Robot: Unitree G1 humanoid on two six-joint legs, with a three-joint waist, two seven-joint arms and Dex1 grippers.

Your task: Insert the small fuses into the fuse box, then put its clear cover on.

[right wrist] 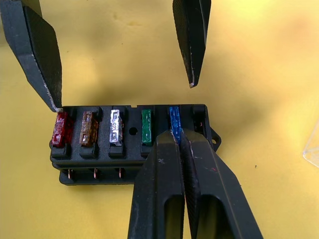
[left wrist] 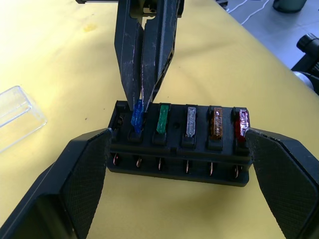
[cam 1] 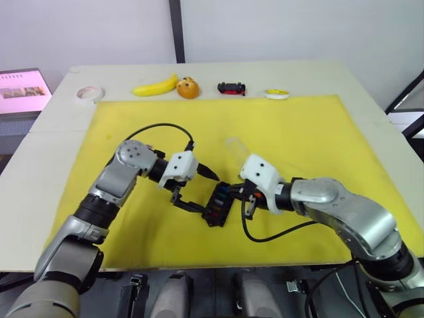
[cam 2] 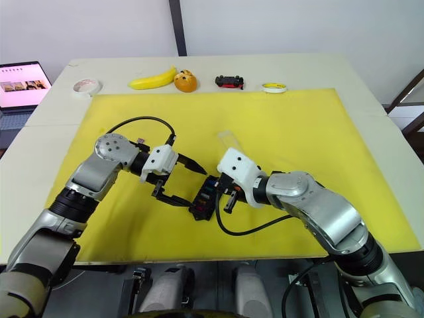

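The black fuse box (left wrist: pixel 179 155) lies on the yellow mat (cam 1: pixel 298 139), near its front middle. One row holds a red, a brown, a grey, a green and a blue fuse (left wrist: pixel 136 117). My right gripper (right wrist: pixel 174 130) is shut on the top of the blue fuse, which stands in its slot near one end of the box. My left gripper (left wrist: pixel 178 133) is open, one finger on each side of the box's ends; one fingertip (right wrist: pixel 54 102) sits by the red-fuse corner. The clear cover (cam 1: pixel 235 149) lies on the mat just behind the box.
Along the table's far edge lie a tape roll (cam 1: pixel 88 93), a banana (cam 1: pixel 156 86), an orange fruit (cam 1: pixel 189 87), a black-and-red toy car (cam 1: pixel 231 87) and a small yellow ring (cam 1: pixel 277 94). A laptop screen (cam 1: pixel 23 89) stands at the far left.
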